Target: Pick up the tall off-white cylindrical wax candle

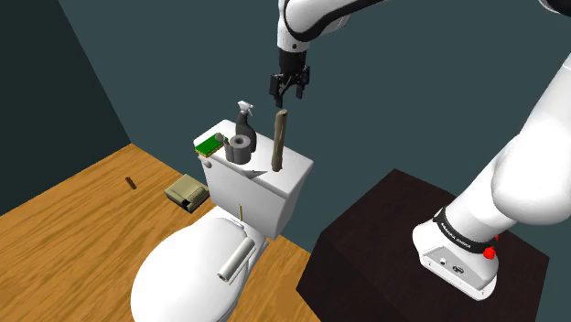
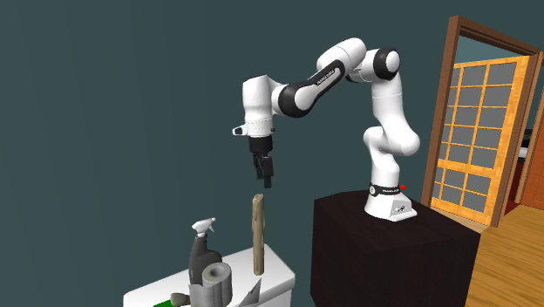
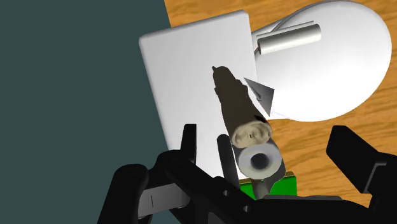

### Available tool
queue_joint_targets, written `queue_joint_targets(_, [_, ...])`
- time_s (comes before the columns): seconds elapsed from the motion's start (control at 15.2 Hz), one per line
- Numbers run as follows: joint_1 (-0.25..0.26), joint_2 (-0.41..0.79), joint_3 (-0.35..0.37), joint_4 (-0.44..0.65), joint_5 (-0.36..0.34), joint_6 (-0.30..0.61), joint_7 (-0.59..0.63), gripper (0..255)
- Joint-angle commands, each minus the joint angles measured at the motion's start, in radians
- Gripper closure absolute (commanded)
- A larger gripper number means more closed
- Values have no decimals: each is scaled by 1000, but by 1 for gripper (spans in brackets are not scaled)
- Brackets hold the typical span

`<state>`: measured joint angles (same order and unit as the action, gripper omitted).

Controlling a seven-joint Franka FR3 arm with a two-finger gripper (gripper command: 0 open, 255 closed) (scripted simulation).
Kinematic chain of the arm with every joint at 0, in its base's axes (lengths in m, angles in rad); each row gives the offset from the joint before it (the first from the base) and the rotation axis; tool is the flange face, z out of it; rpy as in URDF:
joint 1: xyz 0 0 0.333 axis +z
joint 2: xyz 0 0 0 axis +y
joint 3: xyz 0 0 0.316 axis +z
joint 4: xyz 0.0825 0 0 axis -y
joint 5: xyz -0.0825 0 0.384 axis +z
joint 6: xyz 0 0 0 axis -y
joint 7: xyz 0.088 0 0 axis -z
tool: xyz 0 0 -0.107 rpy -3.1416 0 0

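The candle (image 1: pixel 280 142) is a tall, thin tan-brown cylinder standing upright on the white toilet tank lid (image 1: pixel 291 174). In the wrist view its pale top (image 3: pixel 251 132) faces the camera. My gripper (image 1: pixel 290 91) hangs open a short way above the candle's top and touches nothing. From the second exterior view the gripper (image 2: pixel 264 179) has a small gap below it to the candle (image 2: pixel 257 235). In the wrist view the fingers (image 3: pixel 353 153) stand wide apart around the gripper's middle (image 3: pixel 270 151), with the candle's top below and between them.
On the tank lid beside the candle stand a dark spray bottle (image 1: pixel 243 119), a grey paper roll (image 1: pixel 241 146) and a green item (image 1: pixel 209 144). A pale roll (image 1: pixel 235 261) lies on the toilet lid. A box (image 1: pixel 185 192) sits on the wooden floor. The dark stand (image 1: pixel 384 256) is at the shoulder view's lower right.
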<state>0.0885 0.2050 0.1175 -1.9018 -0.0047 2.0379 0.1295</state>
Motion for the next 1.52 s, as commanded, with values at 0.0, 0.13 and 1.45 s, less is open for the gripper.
queue_joint_targets(0.0, [8,82,1,55,-15,12,13,0])
queue_joint_targets(0.13, [9,88,0,49,-16,24,13,0])
queue_joint_targets(1.45, [10,116,-2,24,-20,76,15,255])
